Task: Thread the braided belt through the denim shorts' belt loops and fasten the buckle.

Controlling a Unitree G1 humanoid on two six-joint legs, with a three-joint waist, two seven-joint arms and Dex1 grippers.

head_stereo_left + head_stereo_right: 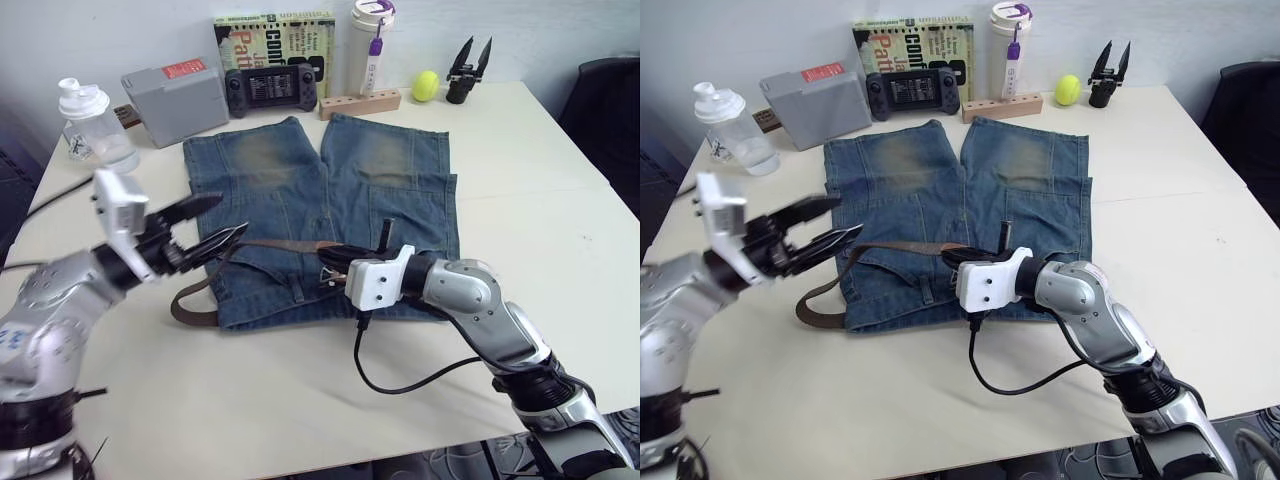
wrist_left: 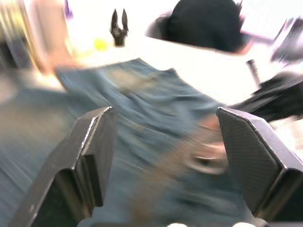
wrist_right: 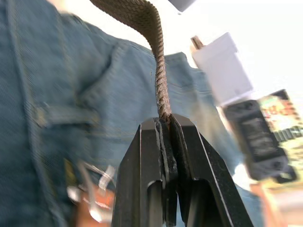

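The denim shorts (image 1: pixel 320 200) lie flat on the table, waistband toward me, legs pointing away. The braided belt (image 1: pixel 900 247) runs across the waistband and curls off the shorts' left edge onto the table. My right gripper (image 3: pixel 164 124) is shut on the belt's woven strap at mid-waistband (image 1: pixel 328 266). The silver buckle (image 3: pixel 92 198) lies on the denim beside those fingers, near a belt loop (image 3: pixel 61 116). My left gripper (image 1: pixel 230 216) hovers open over the shorts' left side, just above the belt, with nothing between its fingers (image 2: pixel 90 156).
Along the table's far edge stand a clear bottle (image 1: pixel 95 125), grey box (image 1: pixel 175 100), game controller (image 1: pixel 272 88), book (image 1: pixel 275 40), white tumbler (image 1: pixel 370 45), wooden block (image 1: pixel 360 103), yellow ball (image 1: pixel 425 85) and a spare black gripper (image 1: pixel 468 70). A black cable (image 1: pixel 400 380) trails from my right wrist.
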